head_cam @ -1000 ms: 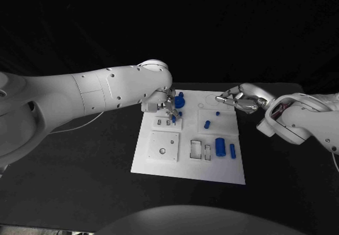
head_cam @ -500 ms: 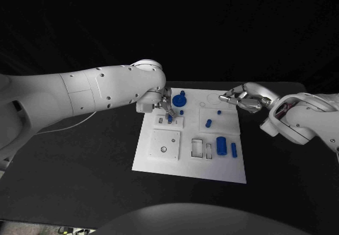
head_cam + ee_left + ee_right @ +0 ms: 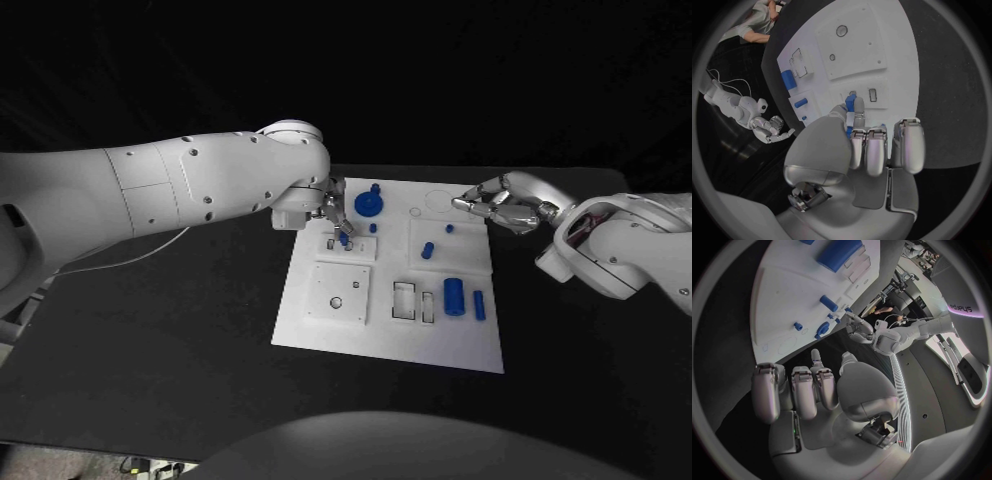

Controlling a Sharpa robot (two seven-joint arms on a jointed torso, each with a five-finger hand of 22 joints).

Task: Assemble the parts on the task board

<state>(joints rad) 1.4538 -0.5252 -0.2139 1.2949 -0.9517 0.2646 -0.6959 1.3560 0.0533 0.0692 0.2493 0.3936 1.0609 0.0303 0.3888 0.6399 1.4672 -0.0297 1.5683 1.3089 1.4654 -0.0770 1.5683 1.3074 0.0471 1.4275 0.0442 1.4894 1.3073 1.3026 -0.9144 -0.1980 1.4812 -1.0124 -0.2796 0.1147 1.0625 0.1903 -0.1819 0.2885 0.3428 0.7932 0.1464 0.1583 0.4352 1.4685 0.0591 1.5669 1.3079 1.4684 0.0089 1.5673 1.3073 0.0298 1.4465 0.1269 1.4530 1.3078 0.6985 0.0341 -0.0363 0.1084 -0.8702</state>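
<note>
Left hand [image 3: 335,212] is pinching a small blue peg [image 3: 345,240] over the task board [image 3: 389,335] near its far left slots; its arm is hiding that corner. Blue cylinder [image 3: 453,297] is lying mid-board. Right hand [image 3: 495,208] is hovering clenched, holding nothing, beside the far right edge.

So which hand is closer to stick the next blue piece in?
Probably the left hand: it pinches a small blue part right over the task board. The right hand is curled at the board's far edge, holding nothing.
</note>
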